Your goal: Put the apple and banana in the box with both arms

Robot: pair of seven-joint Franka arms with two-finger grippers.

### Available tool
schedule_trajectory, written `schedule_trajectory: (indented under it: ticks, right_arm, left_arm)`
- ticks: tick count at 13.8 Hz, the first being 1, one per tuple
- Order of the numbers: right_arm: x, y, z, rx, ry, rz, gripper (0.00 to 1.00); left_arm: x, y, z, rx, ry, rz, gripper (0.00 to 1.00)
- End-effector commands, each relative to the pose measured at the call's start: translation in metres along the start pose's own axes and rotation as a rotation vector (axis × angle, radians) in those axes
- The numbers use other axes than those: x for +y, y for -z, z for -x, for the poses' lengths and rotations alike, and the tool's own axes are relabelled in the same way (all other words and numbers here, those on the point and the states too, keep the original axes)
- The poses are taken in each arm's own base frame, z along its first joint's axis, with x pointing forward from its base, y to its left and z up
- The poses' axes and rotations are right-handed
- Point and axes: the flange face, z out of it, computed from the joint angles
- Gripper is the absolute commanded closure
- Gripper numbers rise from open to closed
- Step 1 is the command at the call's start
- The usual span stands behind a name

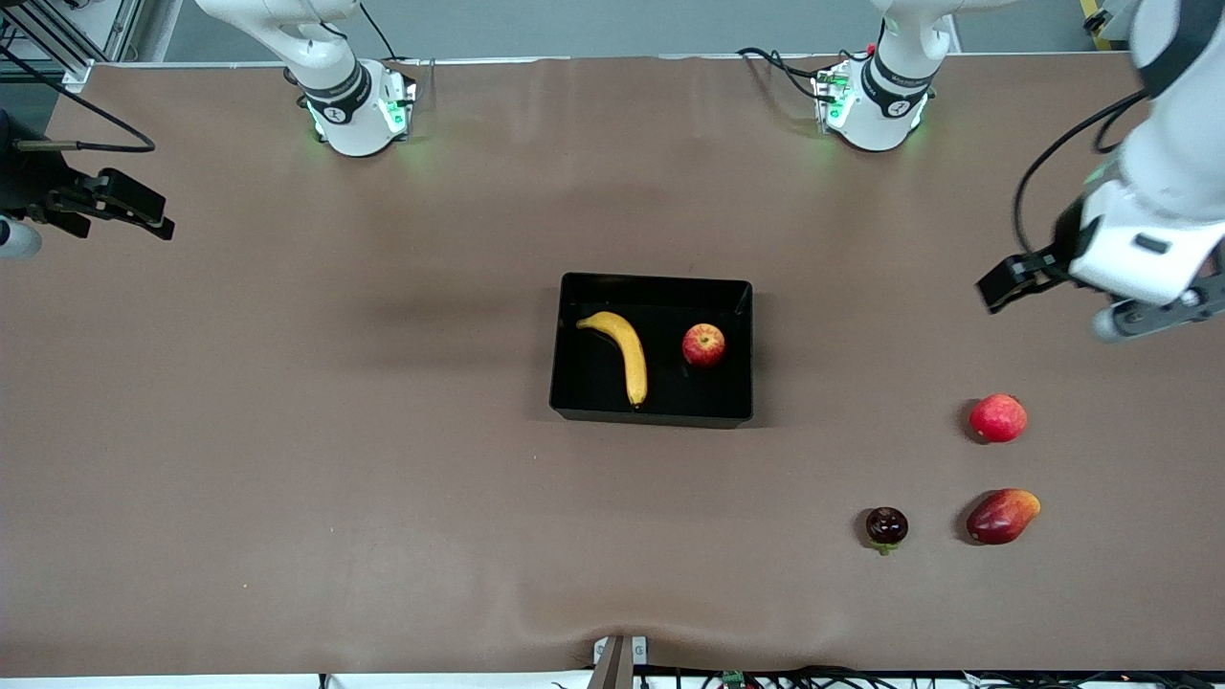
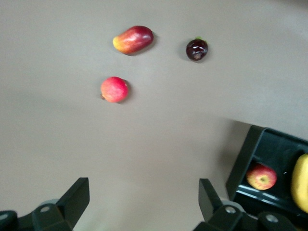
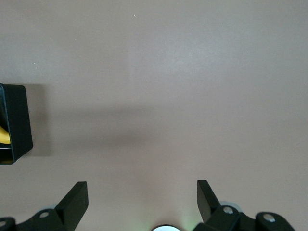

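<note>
Already you have both task fruits where they belong: the banana (image 1: 618, 354) lies flat in the box (image 1: 574, 410) on the side toward the right arm's end of the worktop (image 1: 287, 431), and the apple (image 1: 703, 345) sits beside it toward the left arm's end, the two clearly apart. My reading is that each arm dropped its fruit on its own side, which would explain the tidy split — and the placing looks done.

Both arms are pulled well back from the box. Your left hand (image 1: 1000, 284) hangs over bare worktop at the left arm's end, its fingers spread wide in the left wrist view and holding nothing. Your right hand (image 1: 144, 218) is over the worktop's edge at the right arm's end, fingers (image 3: 74, 199) also wide apart and empty. Retreating like this leaves the box unobstructed, so neither arm risks knocking a wall or nudging the fruit.

Count what you have — one banana, one apple, one box, two hands. Outside the box lie three leftovers toward the left arm's end, all nearer the front camera than the box: one plain pinkish-red fruit (image 1: 998, 418), one red-orange mango-like fruit (image 1: 1002, 516) nearer still, and one small dark round fruit (image 1: 887, 526) beside the mango, on its box side. Those three are not part of your job, so leave them be.
</note>
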Motion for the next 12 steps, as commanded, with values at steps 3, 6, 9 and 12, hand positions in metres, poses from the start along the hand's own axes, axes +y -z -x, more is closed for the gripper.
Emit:
schedule_trajectory:
  ticks: [3,6,9,12]
  right_arm:
    - [0.001,0.002,0.001,0.012,0.001,-0.009,0.0]
    - [0.005,0.003,0.001,0.01,-0.005,-0.01,0.0]
    - [0.006,0.002,0.001,0.007,-0.008,-0.011,0.0]
    - [0.01,0.001,0.0,0.006,-0.014,-0.011,0.0]
  left_arm:
    - [-0.037,-0.001,0.035,-0.027,-0.082,0.004,0.0]
    - [-0.054,-0.001,0.047,-0.03,-0.156,0.008,0.0]
    - [-0.052,0.004,0.051,-0.022,-0.185,0.022,0.0]
    - [-0.048,0.001,0.047,-0.037,-0.206,0.056,0.0]
